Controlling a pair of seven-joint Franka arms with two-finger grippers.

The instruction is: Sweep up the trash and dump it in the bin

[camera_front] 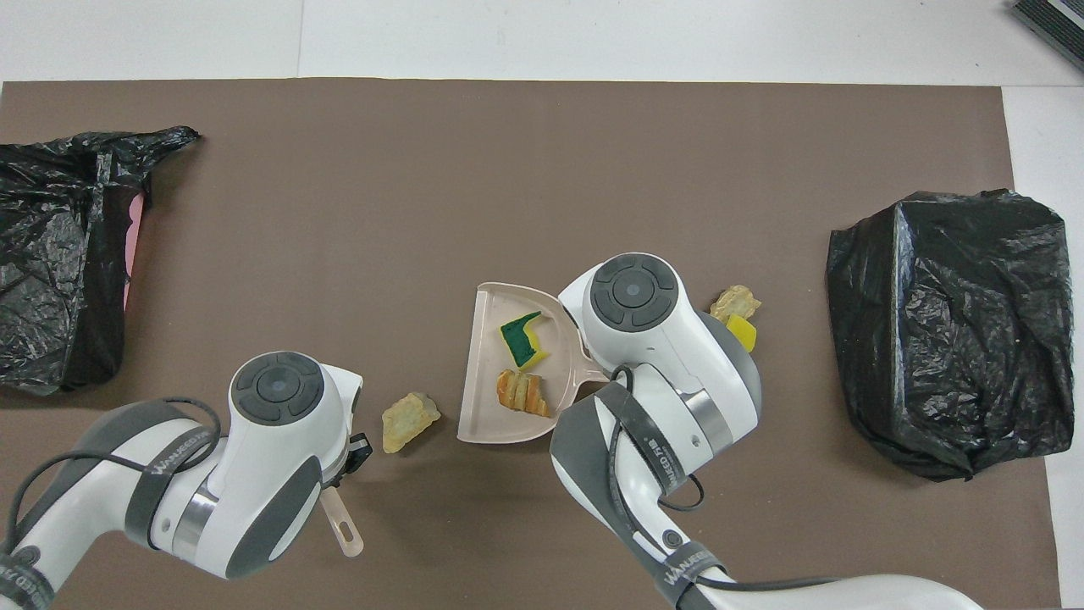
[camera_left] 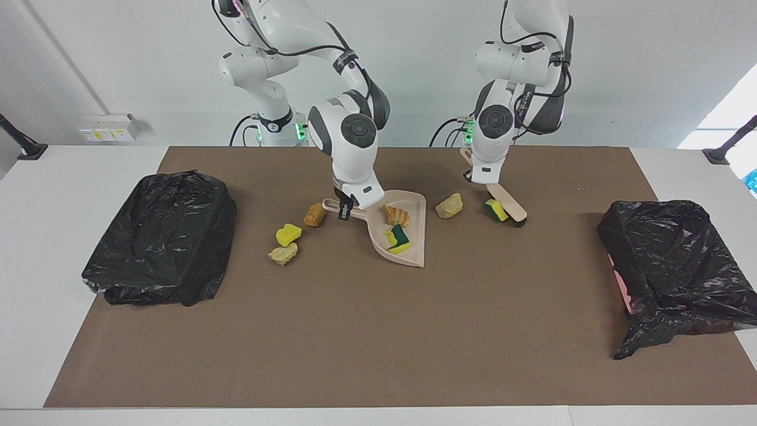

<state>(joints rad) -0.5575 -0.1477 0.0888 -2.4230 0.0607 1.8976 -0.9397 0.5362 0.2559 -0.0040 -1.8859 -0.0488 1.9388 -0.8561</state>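
Observation:
My right gripper is shut on the handle of the beige dustpan, which lies on the brown mat. A green-faced sponge piece and a bread-like lump lie in the dustpan. My left gripper is shut on the handle of the beige brush. Its black bristles are down beside a yellow sponge bit. A tan lump lies between brush and pan. Beside the pan's handle lie an orange lump, a yellow sponge and a tan lump.
A black-bagged bin with a pink edge stands at the left arm's end of the table. Another black-bagged bin stands at the right arm's end. The brown mat covers the table's middle.

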